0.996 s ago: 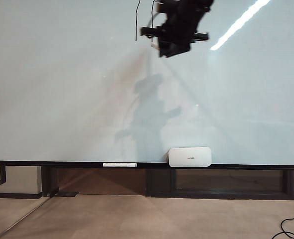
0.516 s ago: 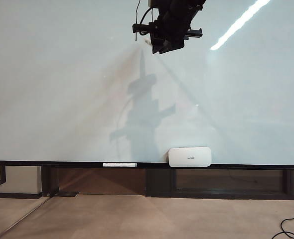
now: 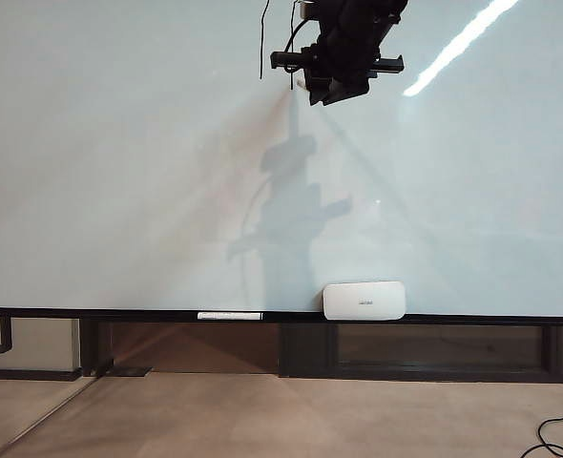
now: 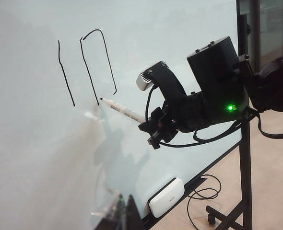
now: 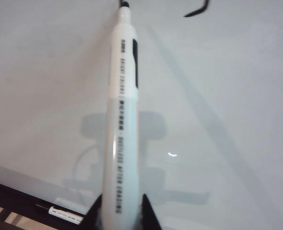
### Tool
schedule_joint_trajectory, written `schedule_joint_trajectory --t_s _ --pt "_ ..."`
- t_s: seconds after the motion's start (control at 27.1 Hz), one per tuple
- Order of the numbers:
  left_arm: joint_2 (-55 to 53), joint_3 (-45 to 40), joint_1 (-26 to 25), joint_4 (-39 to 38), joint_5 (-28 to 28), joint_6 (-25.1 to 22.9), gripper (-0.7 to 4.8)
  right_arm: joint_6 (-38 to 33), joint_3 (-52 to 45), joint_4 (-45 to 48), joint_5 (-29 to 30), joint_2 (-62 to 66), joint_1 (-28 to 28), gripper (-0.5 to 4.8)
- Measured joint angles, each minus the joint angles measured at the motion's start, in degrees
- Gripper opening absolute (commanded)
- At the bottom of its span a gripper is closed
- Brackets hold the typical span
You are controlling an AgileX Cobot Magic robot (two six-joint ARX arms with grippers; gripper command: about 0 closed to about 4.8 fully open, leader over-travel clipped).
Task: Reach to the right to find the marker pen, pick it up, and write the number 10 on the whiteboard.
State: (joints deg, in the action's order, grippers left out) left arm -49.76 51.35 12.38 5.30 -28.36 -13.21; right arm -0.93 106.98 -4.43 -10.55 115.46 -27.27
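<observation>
Black right arm (image 4: 213, 91), green light, looped black cables.

My black right gripper (image 4: 153, 130) grips a white marker pen (image 5: 122, 124) with a black tip and grey lettering along its barrel. The glossy pale bluish-white whiteboard (image 3: 119, 172) bears thin black strokes of the number 10 (image 4: 86, 67). A white rounded eraser (image 3: 363, 301) sits on the black rail (image 3: 72, 313).
</observation>
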Motion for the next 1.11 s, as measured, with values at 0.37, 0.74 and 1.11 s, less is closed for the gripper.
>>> schedule_joint_trajectory --t_s 0.37,0.74,1.11 --pt "0.02 0.00 0.00 0.00 0.00 0.09 -0.06 -0.02 0.00 0.48 0.09 1.27 -0.02 -0.04" --pt "0.02 0.00 0.00 -0.39 0.00 0.07 -0.06 0.00 0.09 2.56 0.09 1.46 0.13 -0.04" --pt "0.02 0.00 0.00 -0.39 0.00 0.07 -0.06 0.11 0.11 3.48 0.68 1.44 0.85 -0.04"
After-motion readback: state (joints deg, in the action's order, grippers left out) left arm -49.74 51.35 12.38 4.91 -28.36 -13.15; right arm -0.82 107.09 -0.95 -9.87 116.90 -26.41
